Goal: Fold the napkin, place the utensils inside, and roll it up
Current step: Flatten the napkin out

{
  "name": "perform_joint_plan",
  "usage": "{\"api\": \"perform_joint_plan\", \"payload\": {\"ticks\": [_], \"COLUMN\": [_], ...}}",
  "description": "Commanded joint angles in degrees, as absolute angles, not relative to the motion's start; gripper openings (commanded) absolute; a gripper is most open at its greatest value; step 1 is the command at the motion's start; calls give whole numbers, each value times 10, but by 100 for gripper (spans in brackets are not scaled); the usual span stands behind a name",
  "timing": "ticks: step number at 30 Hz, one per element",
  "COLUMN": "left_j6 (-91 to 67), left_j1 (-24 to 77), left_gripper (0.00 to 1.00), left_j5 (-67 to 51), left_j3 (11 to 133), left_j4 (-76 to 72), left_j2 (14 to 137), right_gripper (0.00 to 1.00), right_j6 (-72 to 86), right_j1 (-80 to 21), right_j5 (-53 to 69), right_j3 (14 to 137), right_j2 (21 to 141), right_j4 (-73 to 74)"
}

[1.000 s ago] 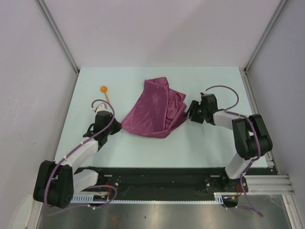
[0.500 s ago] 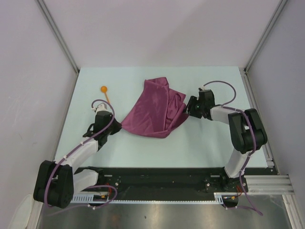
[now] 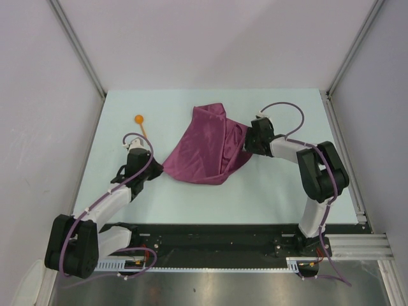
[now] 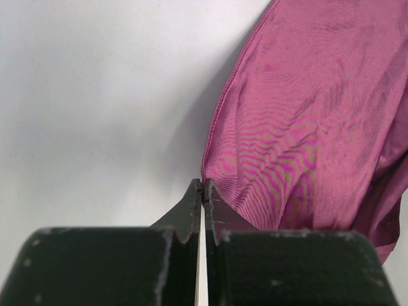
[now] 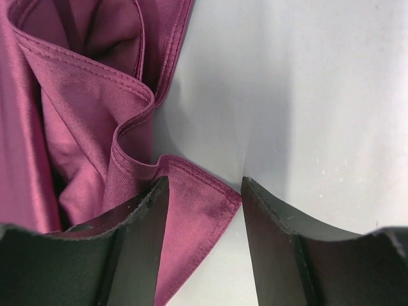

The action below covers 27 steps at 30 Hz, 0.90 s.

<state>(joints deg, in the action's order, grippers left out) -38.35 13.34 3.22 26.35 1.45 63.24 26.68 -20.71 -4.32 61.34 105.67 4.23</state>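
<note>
Pinching one plum napkin (image 3: 201,145) corner, left gripper (image 4: 203,189) clamped; right gripper (image 5: 203,186) parted astride another corner; one orange utensil (image 3: 139,120) well apart.

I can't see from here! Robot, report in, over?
Left end effector shut on napkin corner. Right end effector open, straddling another corner. Orange utensil lies apart, untouched.

Open tool (image 5: 203,186), napkin (image 5: 83,121) corner between jaws

Top cam looks down on table (image 3: 191,191); wrist cams close-up, all share napkin (image 3: 204,145).
</note>
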Motion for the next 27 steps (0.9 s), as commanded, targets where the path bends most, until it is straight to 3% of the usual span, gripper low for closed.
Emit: {"api": "perform_joint_plan", "payload": {"ticks": [1, 19, 22, 27], "left_j6": [-375, -377, -376, -377], "left_j1": [128, 127, 127, 127], "left_gripper": [0, 0, 0, 0], "left_j5": [23, 25, 25, 26], "left_j3": [272, 268, 269, 270], "left_j4": [6, 8, 9, 11], "left_j2": [619, 604, 603, 601], "right_gripper": [54, 54, 46, 24], "right_j6": [251, 268, 269, 272], "right_j1": [-235, -279, -279, -279], "right_j5": [-134, -208, -213, -201], "right_j3": [625, 606, 599, 589], "right_j2": [1090, 1094, 1093, 1082], "right_j4": [135, 185, 186, 185]}}
